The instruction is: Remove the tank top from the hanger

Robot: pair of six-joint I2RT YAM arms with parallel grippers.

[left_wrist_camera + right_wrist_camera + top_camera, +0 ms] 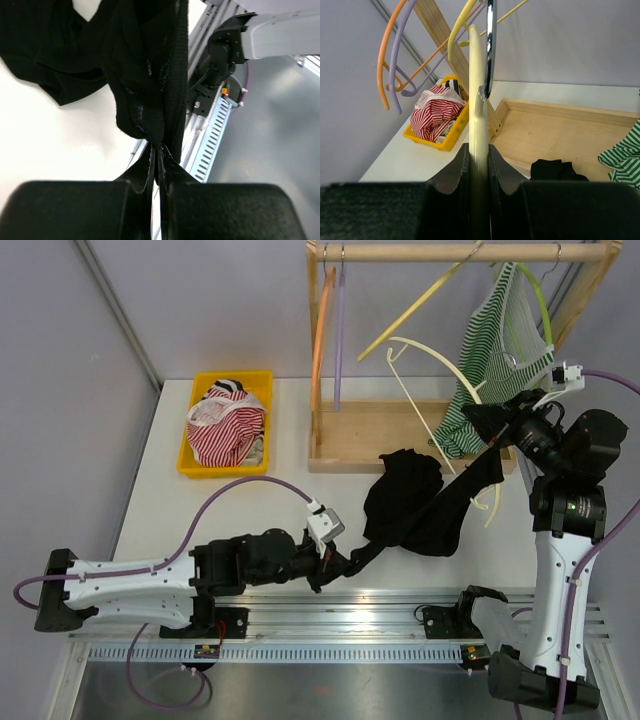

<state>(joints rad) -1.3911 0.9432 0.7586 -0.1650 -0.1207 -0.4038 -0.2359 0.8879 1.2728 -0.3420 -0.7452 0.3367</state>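
White tabletop (250, 510) and pale grey walls frame the top view. A black fabric tank top (405, 495) lies stretched across the table's right half, just near of the wooden clothes rack (400, 440). The left gripper (332, 565) pinches its near-left end. The garment's far-right end rises to the right gripper (485, 422), which holds a cream plastic hanger (440, 351). A yellow plastic bin (235, 377) of red-striped clothing sits far left, and a green-striped top (480, 350) hangs at the rack's right.

Left wrist view: both fingers are pressed together on a bunched black fold, with white table to the left and a slotted aluminium rail (212, 135) to the right.

Right wrist view: the fingers are clamped on the cream hanger's body below its metal hook (491, 50). Orange (382, 65) and purple (396, 75) hangers hang at the left.
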